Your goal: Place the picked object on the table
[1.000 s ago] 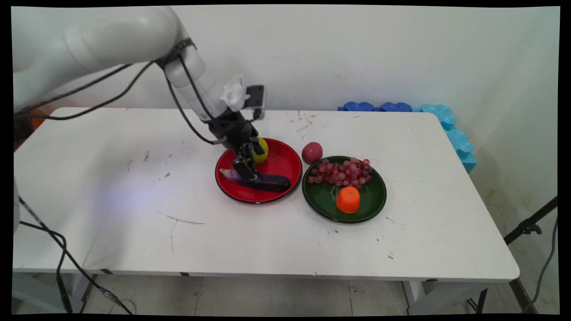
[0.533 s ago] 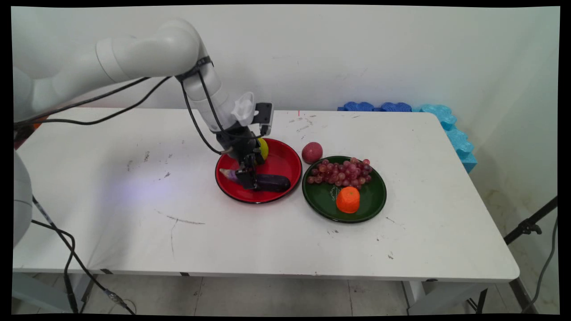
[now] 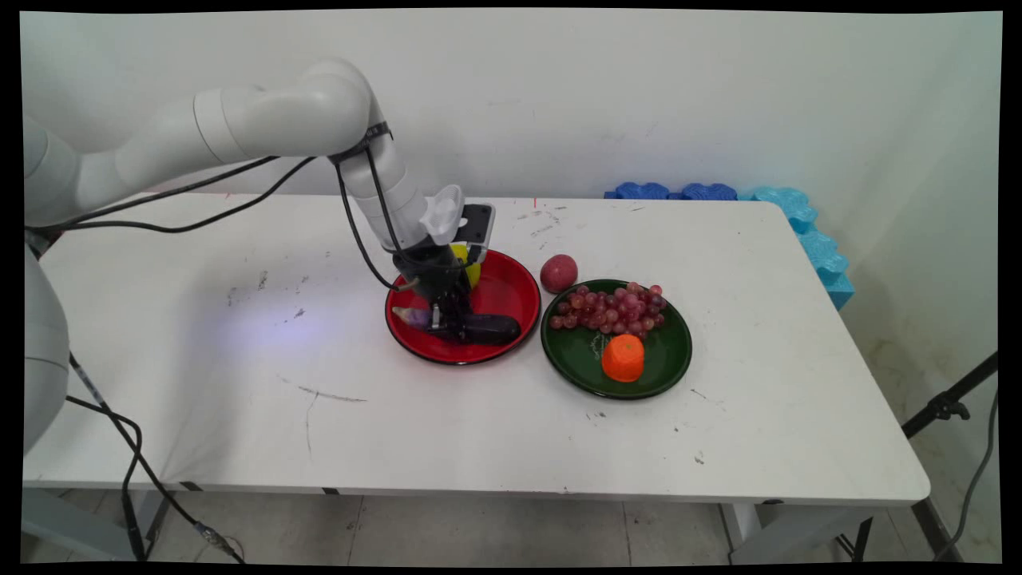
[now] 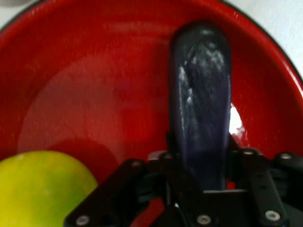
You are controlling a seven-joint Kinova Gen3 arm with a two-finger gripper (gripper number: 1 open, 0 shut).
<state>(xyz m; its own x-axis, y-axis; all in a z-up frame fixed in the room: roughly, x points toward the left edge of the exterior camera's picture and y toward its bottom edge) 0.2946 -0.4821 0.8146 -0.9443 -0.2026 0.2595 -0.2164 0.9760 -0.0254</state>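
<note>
Jaws now lower astride eggplant

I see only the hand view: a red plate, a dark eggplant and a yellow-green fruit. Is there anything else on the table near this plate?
Observer: Yes. In the main view a green plate stands close beside the red plate, on its right.
Operator: Is the green one empty?
Observer: No, it holds red grapes and an orange fruit.
Operator: Does anything lie off the plates?
Observer: A round red fruit lies on the table, behind the gap between the two plates.
</note>
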